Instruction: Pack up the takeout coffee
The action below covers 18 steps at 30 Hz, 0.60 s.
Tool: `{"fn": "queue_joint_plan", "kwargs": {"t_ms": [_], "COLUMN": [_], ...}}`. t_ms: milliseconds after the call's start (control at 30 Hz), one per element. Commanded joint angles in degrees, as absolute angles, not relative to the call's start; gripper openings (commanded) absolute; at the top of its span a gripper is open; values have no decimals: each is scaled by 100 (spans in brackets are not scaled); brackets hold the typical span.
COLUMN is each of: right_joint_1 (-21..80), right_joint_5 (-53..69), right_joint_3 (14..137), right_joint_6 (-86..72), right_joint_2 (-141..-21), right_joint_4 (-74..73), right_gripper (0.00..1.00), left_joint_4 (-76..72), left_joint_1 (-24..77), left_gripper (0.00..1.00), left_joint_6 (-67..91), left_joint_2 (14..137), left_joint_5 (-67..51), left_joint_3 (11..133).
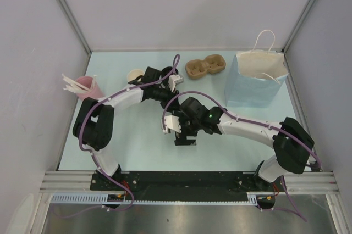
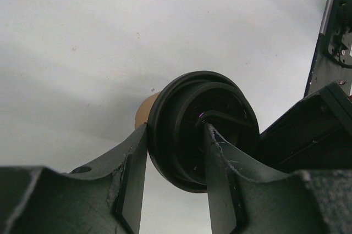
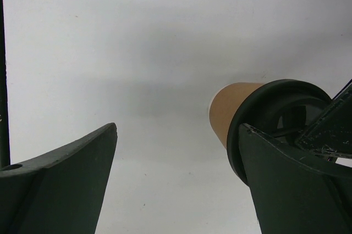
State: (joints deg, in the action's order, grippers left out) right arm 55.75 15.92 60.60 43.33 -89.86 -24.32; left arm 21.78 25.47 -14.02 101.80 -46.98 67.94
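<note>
The takeout coffee [image 2: 144,110] is a tan paper cup topped by a round black lid [image 2: 181,107]. My left gripper [image 2: 175,129] is shut on the lid: one finger presses the outside of the rim, the other sits in the lid's recessed top. In the top view the left gripper [image 1: 174,77] is mid-table, toward the back, and hides most of the cup. In the right wrist view the same cup [image 3: 234,105] and its lid [image 3: 275,99] show partly behind the right finger. My right gripper [image 3: 179,127] is open with nothing between its fingers. In the top view it [image 1: 184,136] hangs just in front of the left one.
A light blue paper bag [image 1: 256,77] with string handles stands open at the back right. A brown cup carrier [image 1: 205,68] lies left of it. An open tan cup [image 1: 133,74] stands behind the left arm. A pink cup of white stirrers [image 1: 85,87] stands at the left edge.
</note>
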Motion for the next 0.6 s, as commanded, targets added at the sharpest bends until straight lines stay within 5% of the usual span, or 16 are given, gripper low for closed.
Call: {"fn": "queue_joint_plan", "kwargs": {"t_ms": [0, 567], "right_joint_1": [5449, 4976], "right_joint_5": [1450, 1881], "right_joint_3": [5766, 6768], "right_joint_6": [4316, 4184], "right_joint_2": [-9633, -8007], "right_joint_4": [-2839, -3102], "right_gripper": [96, 99], "left_joint_4": [2786, 2909], "left_joint_1": [2610, 2610], "left_gripper": [45, 45], "left_joint_6": [-2153, -2127], "left_joint_2": [10512, 10626], "left_joint_5": [-3129, -3138], "left_joint_3": [6390, 6626]}}
